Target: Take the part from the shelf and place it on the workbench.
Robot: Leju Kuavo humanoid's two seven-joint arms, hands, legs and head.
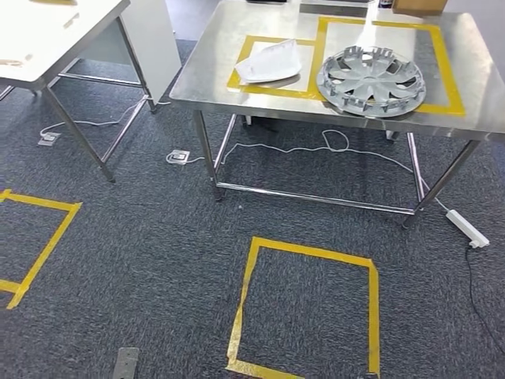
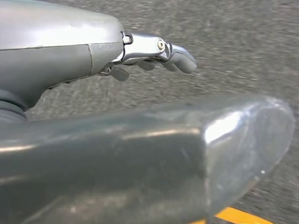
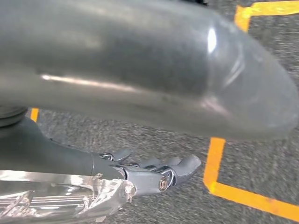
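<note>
A silver wheel cover [image 1: 371, 79] lies flat inside a yellow-taped rectangle on the steel workbench [image 1: 202, 75]. To its left, in a smaller taped rectangle, lies a white curved part [image 1: 269, 61]. My left hand [image 2: 88, 51] hangs over grey carpet with its fingers [image 2: 166, 49] stretched out and nothing between them and the thumb. My right hand [image 3: 141, 172] also hangs above the carpet, its fingers [image 3: 176, 168] extended and holding nothing. The shelf is out of sight.
A white table [image 1: 54, 31] stands at the far left. Yellow tape squares mark the carpet ahead [image 1: 307, 312] and to the left [image 1: 35, 245]. A power strip [image 1: 467, 229], cables and a floor socket [image 1: 177, 156] lie around the workbench legs. A cardboard box [image 1: 417, 6] sits at the bench's back.
</note>
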